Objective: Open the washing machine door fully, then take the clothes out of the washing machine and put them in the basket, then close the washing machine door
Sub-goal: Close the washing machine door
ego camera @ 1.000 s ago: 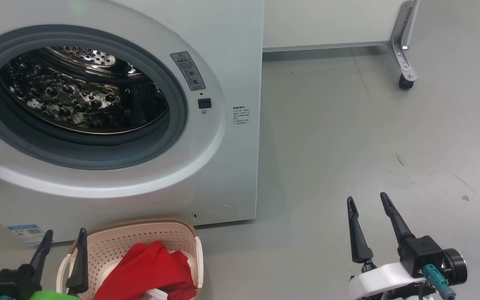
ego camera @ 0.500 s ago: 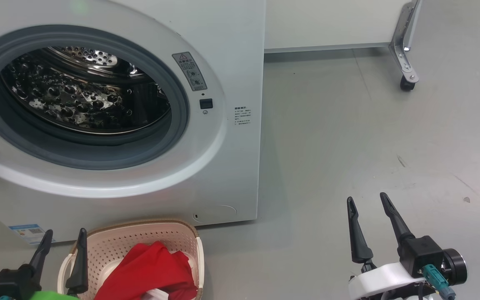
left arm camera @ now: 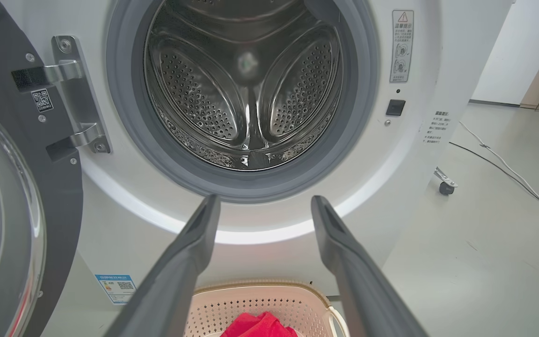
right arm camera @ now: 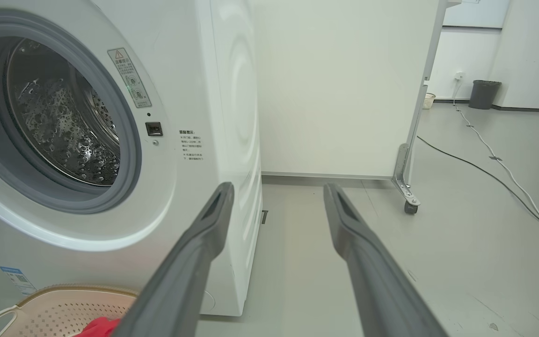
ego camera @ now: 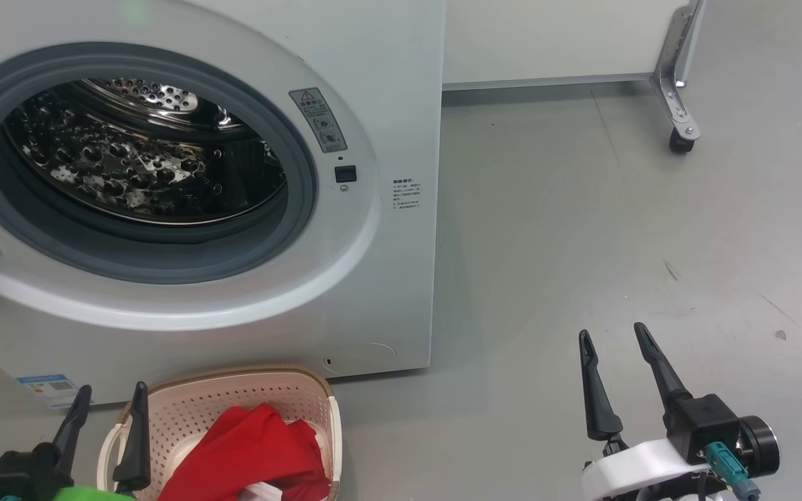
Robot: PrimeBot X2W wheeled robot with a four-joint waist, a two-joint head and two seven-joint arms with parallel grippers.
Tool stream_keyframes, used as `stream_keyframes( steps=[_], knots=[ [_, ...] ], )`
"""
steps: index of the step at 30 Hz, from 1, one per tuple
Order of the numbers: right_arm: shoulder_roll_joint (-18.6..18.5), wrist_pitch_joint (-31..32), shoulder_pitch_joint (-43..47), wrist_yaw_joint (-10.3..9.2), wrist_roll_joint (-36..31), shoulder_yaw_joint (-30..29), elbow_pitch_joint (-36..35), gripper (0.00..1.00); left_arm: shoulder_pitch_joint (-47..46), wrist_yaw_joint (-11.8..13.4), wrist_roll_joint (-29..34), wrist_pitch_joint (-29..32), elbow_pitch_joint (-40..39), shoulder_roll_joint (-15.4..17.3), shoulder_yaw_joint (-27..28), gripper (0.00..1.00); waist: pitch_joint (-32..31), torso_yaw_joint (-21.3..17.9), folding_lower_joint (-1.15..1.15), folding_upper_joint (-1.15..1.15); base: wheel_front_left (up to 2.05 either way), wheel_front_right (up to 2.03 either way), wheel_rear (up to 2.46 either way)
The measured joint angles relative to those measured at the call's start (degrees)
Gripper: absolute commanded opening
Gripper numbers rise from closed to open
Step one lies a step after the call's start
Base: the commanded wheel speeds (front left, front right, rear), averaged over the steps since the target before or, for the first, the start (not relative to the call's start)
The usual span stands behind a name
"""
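Idling: left gripper point(ego camera: 113, 387), right gripper point(ego camera: 612, 330) spread wide, empty; whole robot drifted slightly. Clothes point(ego camera: 248, 445) in basket point(ego camera: 234, 376), drum point(ego camera: 136, 174) bare, door point(left arm camera: 59, 196) open: closing remains.

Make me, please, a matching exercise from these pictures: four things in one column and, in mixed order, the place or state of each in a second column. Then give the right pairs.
Column 1
1. washing machine door
2. clothes
3. drum
4. right gripper

Column 2
a. open, above the bare floor
b. lying in the basket
c. swung open, at the left
d. shiny steel, no clothes inside

Pairs: 1-c, 2-b, 3-d, 4-a
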Motion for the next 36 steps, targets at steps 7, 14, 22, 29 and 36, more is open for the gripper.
stream_keyframes(
  steps=[7,14,22,29,36],
  knots=[
    [0.01,0.00,-0.01,0.00,0.02,0.03,-0.02,1.00,0.00,-0.02,-0.41,0.00,0.01,-0.08,0.53,1.00,0.29,0.05,0.00,0.00,-0.44,0.44,0.00],
    [0.01,0.00,-0.01,0.00,0.47,0.26,-0.05,1.00,0.00,-0.07,-0.41,0.00,-0.04,-0.01,0.92,1.00,0.74,-0.10,0.00,0.00,-0.73,0.73,0.00],
    [0.01,0.00,-0.01,0.00,0.54,0.22,-0.11,1.00,0.01,-0.32,-0.41,0.00,-0.07,0.07,1.44,1.00,1.35,-0.26,0.00,0.00,-1.00,1.00,0.00],
    [0.01,0.00,-0.04,0.00,0.55,0.31,-0.14,1.00,0.00,-0.56,-0.32,0.00,-0.29,0.10,1.70,1.00,1.73,-0.04,0.00,0.00,-1.33,1.33,0.00],
    [0.01,0.00,-0.07,0.00,0.55,0.37,-0.14,1.00,-0.01,-0.56,0.97,0.00,-0.51,0.63,2.50,1.00,1.88,0.08,0.00,0.00,-1.39,1.39,0.00]
  ],
)
